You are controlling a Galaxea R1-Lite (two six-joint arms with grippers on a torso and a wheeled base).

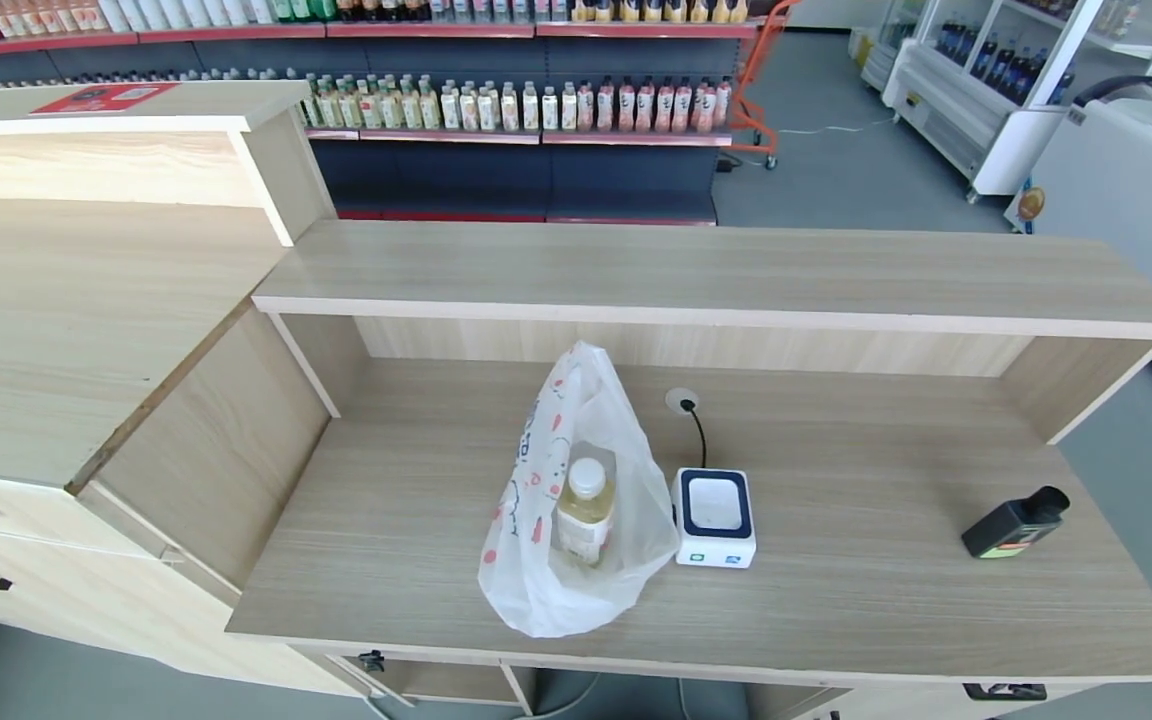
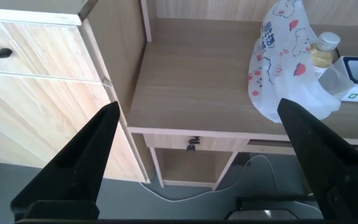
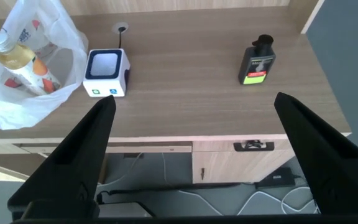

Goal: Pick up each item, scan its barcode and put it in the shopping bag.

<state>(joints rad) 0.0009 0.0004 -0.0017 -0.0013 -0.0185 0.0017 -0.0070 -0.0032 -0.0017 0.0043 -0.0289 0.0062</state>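
A white plastic shopping bag (image 1: 546, 520) with red and blue print stands on the wooden counter, and a yellow drink bottle (image 1: 585, 510) with a white cap sits inside it. Right of the bag is the white barcode scanner (image 1: 713, 516) with a dark-rimmed window. A black bottle (image 1: 1015, 523) with a green and red label stands at the counter's right end. My left gripper (image 2: 197, 152) hangs open in front of the counter's left part, above its edge. Before the counter's front edge, my right gripper (image 3: 194, 155) is also open, between the scanner (image 3: 106, 73) and the black bottle (image 3: 256, 62).
A raised shelf (image 1: 716, 275) runs along the back of the counter (image 1: 876, 580). A taller cabinet with drawers (image 1: 56, 330) stands at the left. The scanner's cable goes into a hole (image 1: 682, 401) in the counter. Store shelves with drinks stand behind.
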